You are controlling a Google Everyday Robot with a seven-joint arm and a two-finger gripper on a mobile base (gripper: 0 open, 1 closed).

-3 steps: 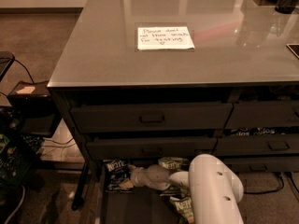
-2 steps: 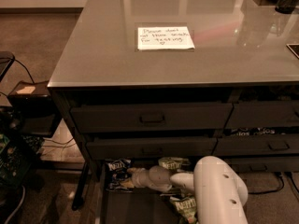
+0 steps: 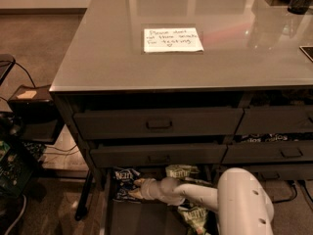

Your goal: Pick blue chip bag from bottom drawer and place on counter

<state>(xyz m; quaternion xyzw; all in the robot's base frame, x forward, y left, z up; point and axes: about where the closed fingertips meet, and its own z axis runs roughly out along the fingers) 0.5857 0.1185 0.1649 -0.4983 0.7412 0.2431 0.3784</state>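
Arm (image 3: pixel 230 202) comes in low from the bottom right, forearm about level, pointing left into the open bottom drawer (image 3: pixel 142 220). Pincer (image 3: pixel 139 184) sits at the blue chip bag (image 3: pixel 122 176) in the drawer's back-left. Can't tell if it's clamped or apart. Green bag (image 3: pixel 182 171) is just right of it. Worktop (image 3: pixel 98 58) carries a note (image 3: pixel 172 39).

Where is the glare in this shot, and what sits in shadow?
Camera view: bright reflections streak the glossy counter behind and to the right of the paper note. Same view: the bottom drawer lies in deep shadow, where the gripper is at the dimly lit blue chip bag.
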